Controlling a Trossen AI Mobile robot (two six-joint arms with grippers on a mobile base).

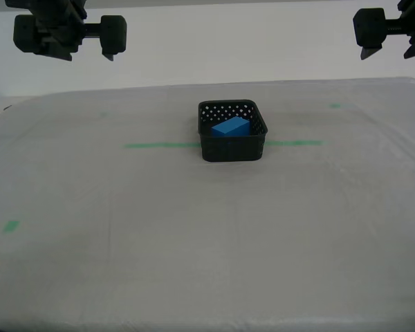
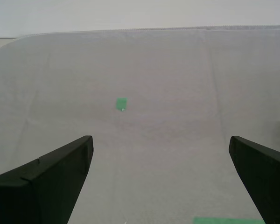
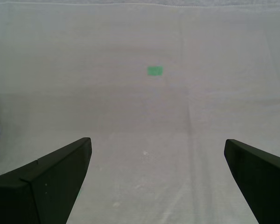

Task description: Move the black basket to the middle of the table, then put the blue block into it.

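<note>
Inside black basket (image 1: 232, 131), blue block (image 1: 230, 126), apparently well apart from fingers (image 3: 46, 182)

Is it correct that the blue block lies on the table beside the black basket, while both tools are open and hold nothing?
Not quite. In the exterior view the blue block lies inside the black basket, not beside it. The rest holds: both tools are open and hold nothing.

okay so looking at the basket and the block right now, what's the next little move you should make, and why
Probably none beyond keeping both arms parked. The blue block already lies inside the black basket, which sits on the green tape line about mid-table. My first gripper and my second gripper are both open, holding nothing, with only bare sheeting below.
</note>
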